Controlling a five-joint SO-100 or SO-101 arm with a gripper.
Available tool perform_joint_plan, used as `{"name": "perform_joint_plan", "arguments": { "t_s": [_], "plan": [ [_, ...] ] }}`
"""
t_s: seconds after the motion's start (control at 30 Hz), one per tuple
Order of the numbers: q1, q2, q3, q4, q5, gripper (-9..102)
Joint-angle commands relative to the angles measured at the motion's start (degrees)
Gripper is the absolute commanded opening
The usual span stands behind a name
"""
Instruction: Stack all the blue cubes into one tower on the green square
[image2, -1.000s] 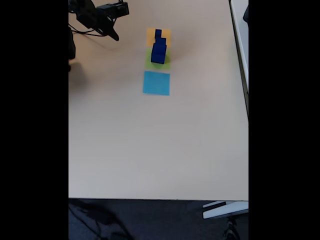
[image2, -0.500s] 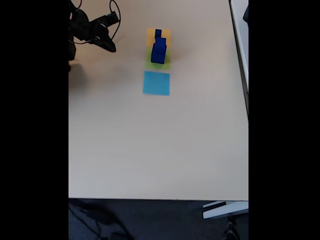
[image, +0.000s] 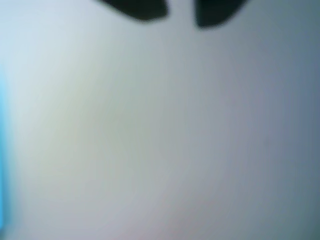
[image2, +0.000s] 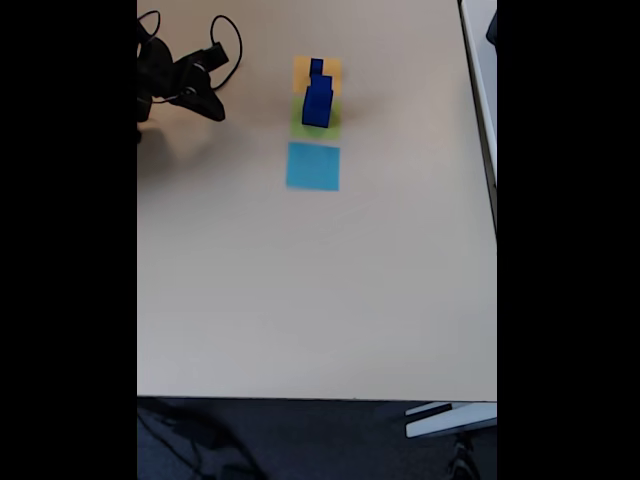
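The blue cubes (image2: 317, 95) stand as one tower on the green square (image2: 316, 126) near the far middle of the table in the fixed view. The tower leans slightly, its top cube overlapping the orange-yellow patch behind it. My gripper (image2: 210, 106) hangs well to the left of the tower, close to the table's left edge, holding nothing. In the blurred wrist view, two dark fingertips (image: 137, 9) enter from the top with a gap between them, so my gripper (image: 180, 12) is open over bare table.
An orange-yellow square (image2: 300, 70) lies just behind the green one and a light-blue square (image2: 313, 166) just in front. Black cables (image2: 228, 28) loop near the arm. The beige table (image2: 320, 300) ends at its front edge.
The arm has drawn back to the left and slightly nearer, away from the tower. The tower has not moved.
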Motion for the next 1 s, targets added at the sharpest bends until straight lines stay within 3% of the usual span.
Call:
{"name": "perform_joint_plan", "arguments": {
  "t_s": [0.0, 0.4, 0.53, 0.97],
  "plan": [
    [0.5, 1.3, 0.5, 0.1, -0.9, 0],
    [-2.2, 1.3, 0.9, -0.7, -6.6, 0],
    [-2.4, 1.3, 1.1, -1.9, -17.9, 0],
    [-2.5, 1.3, 1.1, -1.8, -18.4, 0]
  ]
}}
